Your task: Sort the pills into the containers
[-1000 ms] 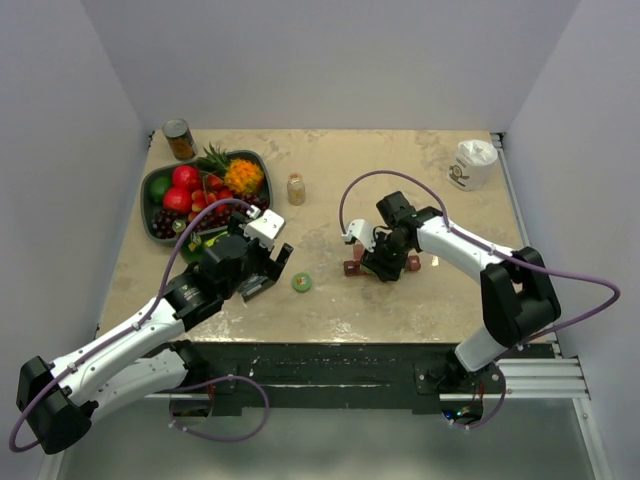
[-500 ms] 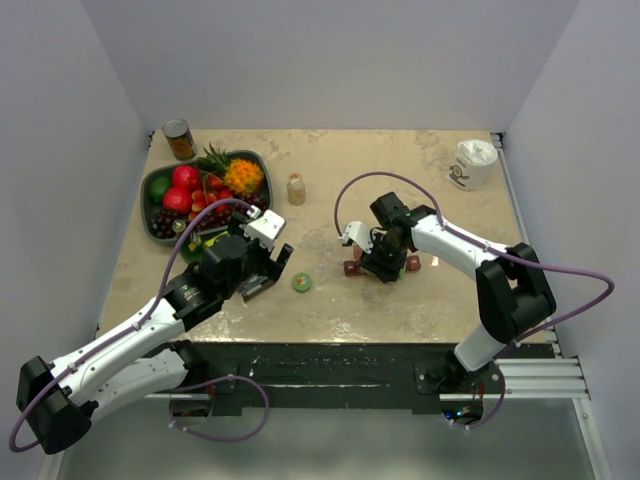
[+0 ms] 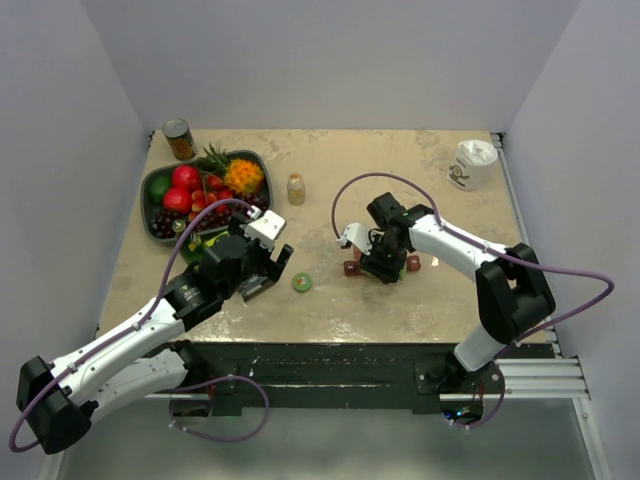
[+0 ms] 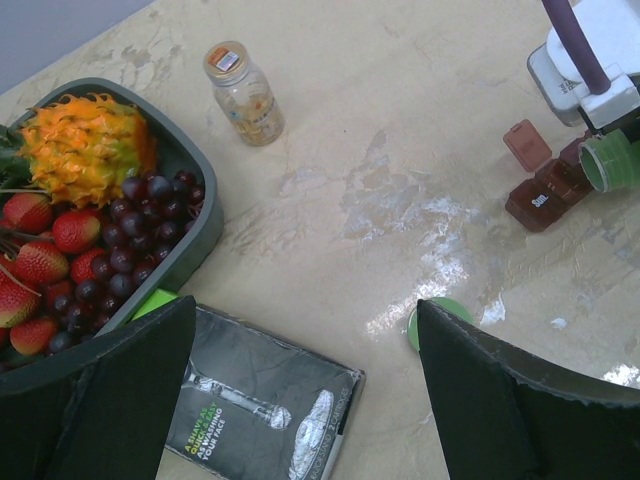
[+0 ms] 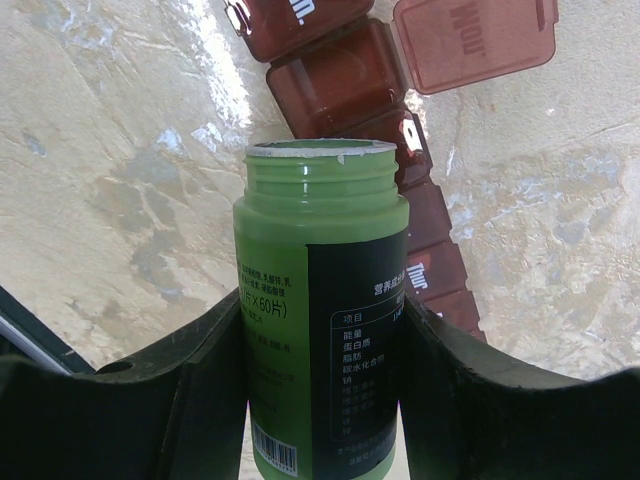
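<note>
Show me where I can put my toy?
The bare back stretch between the small bottle and white cup. Crowded: the fruit tray on the left, and the pill strip by the right gripper and its green bottle.

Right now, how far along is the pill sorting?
Done: the cap lies on the table, off the green bottle, and one lid of the compartment strip stands open. In hand: the right end effector grips the open bottle, mouth toward the strip. Left: no pills show in the open compartment; the left end effector hangs open, empty.
</note>
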Motion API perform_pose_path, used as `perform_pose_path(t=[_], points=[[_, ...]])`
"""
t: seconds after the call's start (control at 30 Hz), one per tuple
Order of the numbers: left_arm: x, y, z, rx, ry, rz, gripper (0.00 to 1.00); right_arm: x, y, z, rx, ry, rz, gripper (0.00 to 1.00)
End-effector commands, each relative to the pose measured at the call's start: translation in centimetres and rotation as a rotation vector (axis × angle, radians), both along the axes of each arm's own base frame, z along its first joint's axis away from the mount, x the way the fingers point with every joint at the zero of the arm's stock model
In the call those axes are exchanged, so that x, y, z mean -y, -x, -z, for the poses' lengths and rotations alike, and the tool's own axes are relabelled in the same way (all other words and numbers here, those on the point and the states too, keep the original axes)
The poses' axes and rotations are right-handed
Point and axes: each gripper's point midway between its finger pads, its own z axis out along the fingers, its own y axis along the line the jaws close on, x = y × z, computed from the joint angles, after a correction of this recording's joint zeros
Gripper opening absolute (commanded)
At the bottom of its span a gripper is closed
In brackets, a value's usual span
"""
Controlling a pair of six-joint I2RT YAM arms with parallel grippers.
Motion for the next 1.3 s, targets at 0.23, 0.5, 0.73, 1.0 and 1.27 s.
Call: perform_pose_path(t=[0.23, 0.5, 0.73, 1.0, 1.27], points=[[0.17, -0.22, -0.70, 0.021, 0.004, 0.010, 0.96, -0.59, -1.14, -1.31, 0.030, 0.020, 0.014, 0.00], [0.24, -0.20, -0.69, 0.020, 0.001, 0.016, 0.96, -0.65, -1.08, -1.05, 0.020, 0.040, 0.010, 0.00], [0.28, -0.16, -0.53, 0.015, 0.000, 0.018, 0.96, -0.79, -1.10, -1.18, 0.017, 0.050, 0.005, 0.00], [0.33, -0.13, -0.52, 0.014, 0.001, 0.021, 0.96, -0.86, -1.10, -1.05, 0.015, 0.050, 0.008, 0.00], [0.34, -0.11, -0.49, 0.014, -0.001, 0.023, 0.96, -1.01, -0.85, -0.76, 0.007, 0.042, 0.003, 0.00]])
